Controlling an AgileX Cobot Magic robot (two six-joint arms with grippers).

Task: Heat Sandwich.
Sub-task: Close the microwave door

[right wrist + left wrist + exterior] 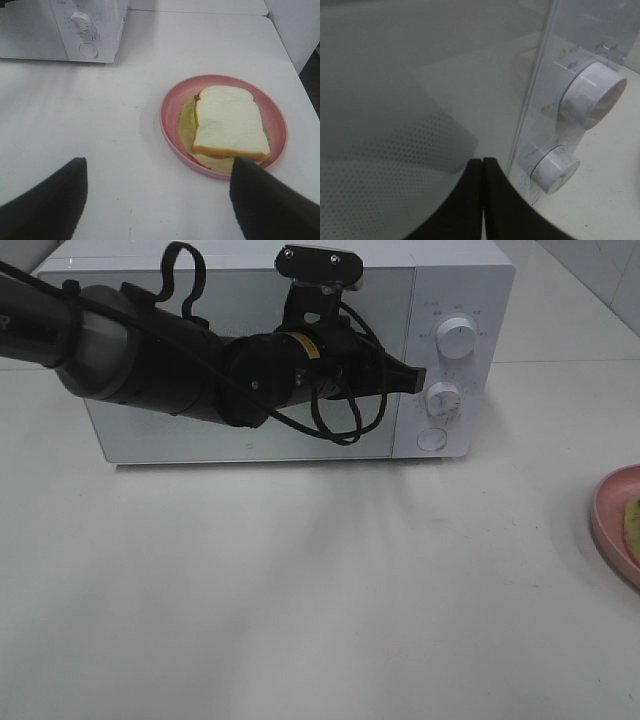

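Heat Sandwich: spatial relation governing the next move. The sandwich (227, 122) is shown lying flat on a pink plate (170, 107) on the white desk (100, 140), well apart from the microwave (250, 430), whose door is seen closed. In the right wrist view the sandwich is placed ahead of the right gripper (157, 195) and offset toward one of its two jaws rather than centred between them; the near edge of the plate lies close to that jaw. The right jaws are held wide apart and nothing is gripped by them. The long axis of the bread is judged to run roughly along the direction of approach, its squared crust end lying nearest the jaws.

The left gripper (405, 375) is presented at the microwave front, at the seam between door and control panel, just beside the two dials (592, 92). Its jaws are pressed together, tip to tip, and nothing is held between them.

The right arm is therefore judged the nearer to the sandwich, and the left the nearer to the door. In the exterior view only part of the plate and a bit of the sandwich's filling are visible, at the frame's edge.
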